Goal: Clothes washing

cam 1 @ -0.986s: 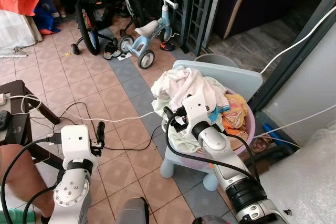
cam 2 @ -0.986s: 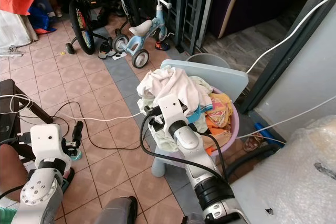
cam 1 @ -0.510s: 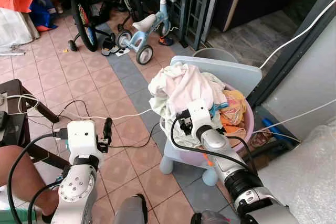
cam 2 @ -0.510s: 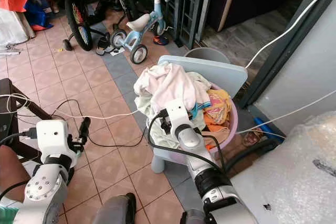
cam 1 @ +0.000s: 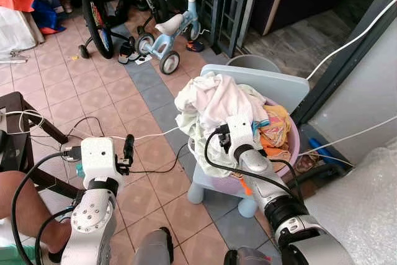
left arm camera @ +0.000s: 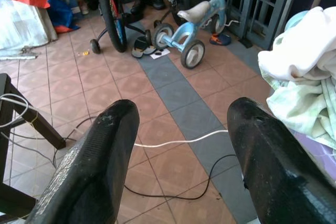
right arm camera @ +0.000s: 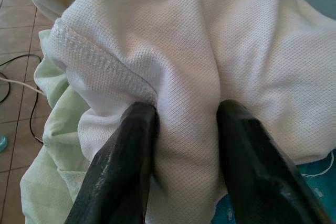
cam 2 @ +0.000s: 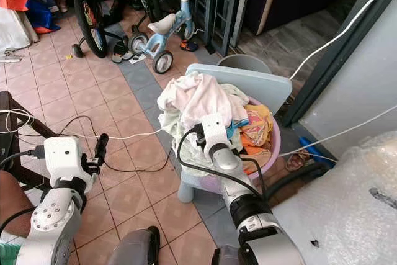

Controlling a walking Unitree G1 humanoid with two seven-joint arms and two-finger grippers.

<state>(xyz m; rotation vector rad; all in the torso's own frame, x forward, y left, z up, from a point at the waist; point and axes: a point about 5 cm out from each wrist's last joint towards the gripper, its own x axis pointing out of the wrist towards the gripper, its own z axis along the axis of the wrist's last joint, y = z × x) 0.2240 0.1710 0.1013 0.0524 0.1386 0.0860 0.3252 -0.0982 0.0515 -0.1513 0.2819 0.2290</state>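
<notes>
Your right gripper [right arm camera: 181,124] pinches a fold of the white shirt [cam 1: 214,98], jaws gripping it atop the basin [cam 1: 288,153] pile for lifting. Left gripper [left arm camera: 181,145] waits, jaws open.

No readable text, labels, brands, numbers or signs in any view.
</notes>
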